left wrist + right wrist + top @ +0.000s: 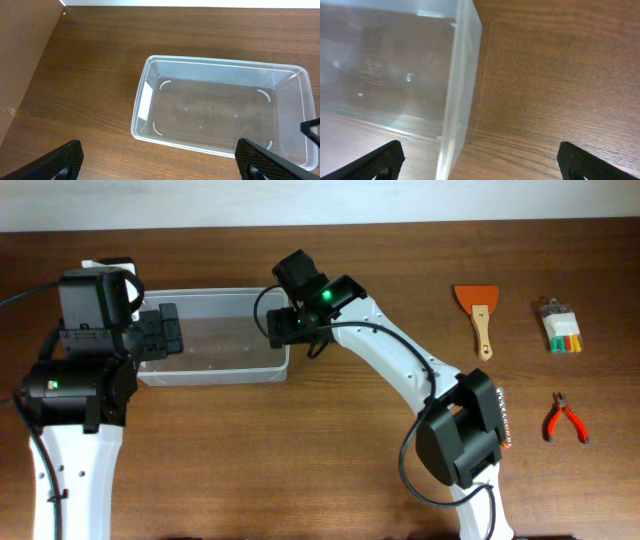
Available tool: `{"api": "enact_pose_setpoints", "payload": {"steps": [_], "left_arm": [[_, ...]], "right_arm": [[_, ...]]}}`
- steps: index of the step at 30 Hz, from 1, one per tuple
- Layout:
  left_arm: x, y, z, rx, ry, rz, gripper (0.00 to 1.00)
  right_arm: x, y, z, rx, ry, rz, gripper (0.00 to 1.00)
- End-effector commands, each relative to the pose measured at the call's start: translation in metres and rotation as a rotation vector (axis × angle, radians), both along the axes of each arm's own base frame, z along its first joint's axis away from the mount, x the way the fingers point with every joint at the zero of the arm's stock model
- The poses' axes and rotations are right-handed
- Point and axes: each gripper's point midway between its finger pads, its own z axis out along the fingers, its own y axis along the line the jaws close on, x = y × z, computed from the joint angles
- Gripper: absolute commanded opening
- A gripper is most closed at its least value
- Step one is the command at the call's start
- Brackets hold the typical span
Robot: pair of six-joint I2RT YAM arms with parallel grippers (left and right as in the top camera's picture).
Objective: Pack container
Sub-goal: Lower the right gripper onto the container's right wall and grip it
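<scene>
Danger comes from the right pincer (480,157). It is wide open and empty, and the end wall of the container (215,372) sits right below it, between its fingers. If it shuts here, it could pinch the wall and drag or tip the container. The left pincer (160,156), also open and empty, hangs over the other end. The scraper (478,315) and pliers (565,420) lie well away from both.

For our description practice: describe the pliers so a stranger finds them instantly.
Go to the wooden table's right end, where four small items lie. The pliers lie lowest in the overhead view, the only item with two red handles.
</scene>
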Motion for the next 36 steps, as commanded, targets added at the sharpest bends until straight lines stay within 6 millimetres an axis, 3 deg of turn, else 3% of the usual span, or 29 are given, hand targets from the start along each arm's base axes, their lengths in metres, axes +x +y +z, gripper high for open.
{"api": "enact_pose_setpoints", "payload": {"steps": [1, 23, 36], "left_arm": [[-0.001, 0.003, 0.009, 0.006, -0.019, 0.019, 0.99], [-0.002, 0.003, 0.008, 0.006, -0.012, 0.019, 0.99], [-0.003, 0.003, 0.007, 0.006, -0.009, 0.019, 0.99]], "right_arm": [[0.0, 0.003, -0.011, -0.016, 0.013, 0.006, 0.99], [0.002, 0.013, -0.012, -0.004, -0.011, 0.02, 1.0], [0.002, 0.005, -0.015, -0.043, -0.012, -0.024, 1.0]]}}
